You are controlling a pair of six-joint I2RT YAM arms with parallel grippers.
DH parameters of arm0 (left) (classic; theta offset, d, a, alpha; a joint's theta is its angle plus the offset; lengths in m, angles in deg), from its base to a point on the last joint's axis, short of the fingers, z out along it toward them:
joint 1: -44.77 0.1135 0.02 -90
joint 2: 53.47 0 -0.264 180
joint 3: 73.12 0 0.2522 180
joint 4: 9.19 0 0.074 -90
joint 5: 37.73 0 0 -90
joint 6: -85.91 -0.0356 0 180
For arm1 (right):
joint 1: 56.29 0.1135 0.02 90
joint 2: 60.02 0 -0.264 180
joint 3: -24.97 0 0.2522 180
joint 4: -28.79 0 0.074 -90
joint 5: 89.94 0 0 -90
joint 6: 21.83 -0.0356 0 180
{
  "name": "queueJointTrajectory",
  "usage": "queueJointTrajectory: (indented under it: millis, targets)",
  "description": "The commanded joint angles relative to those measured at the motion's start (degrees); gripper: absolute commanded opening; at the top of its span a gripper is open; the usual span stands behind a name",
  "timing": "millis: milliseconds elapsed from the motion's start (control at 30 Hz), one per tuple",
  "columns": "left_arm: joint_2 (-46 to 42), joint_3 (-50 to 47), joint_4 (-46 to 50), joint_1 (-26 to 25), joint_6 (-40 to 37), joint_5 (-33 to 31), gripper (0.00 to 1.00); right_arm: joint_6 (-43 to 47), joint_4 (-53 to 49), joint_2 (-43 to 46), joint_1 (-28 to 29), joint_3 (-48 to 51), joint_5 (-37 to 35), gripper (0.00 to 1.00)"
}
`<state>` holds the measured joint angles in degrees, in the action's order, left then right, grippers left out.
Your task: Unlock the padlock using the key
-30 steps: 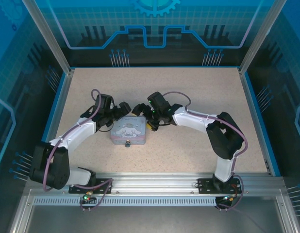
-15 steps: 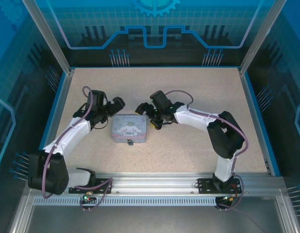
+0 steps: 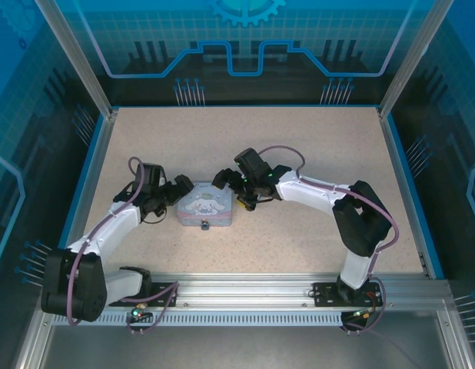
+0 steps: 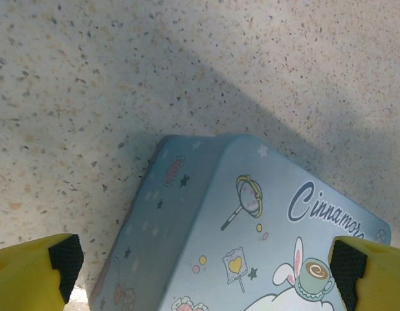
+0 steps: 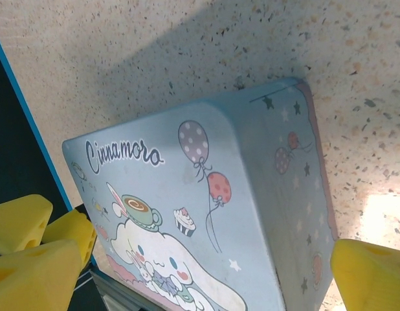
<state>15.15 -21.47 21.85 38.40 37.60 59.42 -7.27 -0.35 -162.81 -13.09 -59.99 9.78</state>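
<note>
A pastel blue tin [image 3: 205, 206] with a white cartoon figure lies on the speckled table, and both open grippers flank it. The padlock [image 3: 204, 226] is a tiny dark item at the middle of the tin's near edge. My left gripper [image 3: 178, 194] sits at the tin's left end; in the left wrist view its yellow fingertips [image 4: 38, 275] stand wide with the tin [image 4: 252, 233] between them. My right gripper [image 3: 231, 190] is at the tin's back right corner, and its yellow pads [image 5: 375, 275] straddle the tin [image 5: 206, 214]. The key is out of view.
The speckled table [image 3: 314, 138] has free room behind and to the right of the tin. Blue rails [image 3: 403, 184] border it on the sides, and an aluminium rail [image 3: 245, 290] carrying the arm bases runs along the near edge.
My left gripper shifted to the left and slightly lower, and hovers by the tin's left end. The right gripper shifted slightly at the tin's right corner. Both stayed open.
</note>
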Motion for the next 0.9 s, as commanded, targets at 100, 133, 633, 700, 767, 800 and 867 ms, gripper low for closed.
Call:
queueJointTrajectory:
  millis: [100,133,633,700,767,800,867]
  targets:
    - [1.8,0.4,-5.6,-3.5,3.9,2.7,0.99,-0.8,-1.8,-2.7,0.0,-4.4,1.3,1.0]
    - [2.2,0.8,-6.2,-4.3,4.3,2.4,0.99,-1.0,-1.9,-3.0,-0.2,-4.8,1.3,1.0]
    - [14.3,9.1,-12.0,-9.9,7.5,1.5,0.99,-2.0,-2.4,-7.0,-5.6,-9.3,2.7,1.0]
    - [15.8,10.4,-12.2,-10.6,7.8,1.5,0.99,-1.8,-3.1,-7.7,-6.3,-10.1,2.5,1.0]
    - [17.1,11.6,-12.5,-11.3,7.9,1.1,0.99,-1.6,-3.4,-8.3,-6.7,-10.8,2.4,1.0]
    - [17.9,12.4,-12.5,-11.6,7.9,1.0,0.99,-1.2,-3.8,-8.5,-6.9,-11.0,2.2,1.0]
    - [19.0,13.4,-12.4,-12.1,7.9,0.8,0.99,-0.3,-4.5,-8.5,-7.4,-11.3,2.0,1.0]
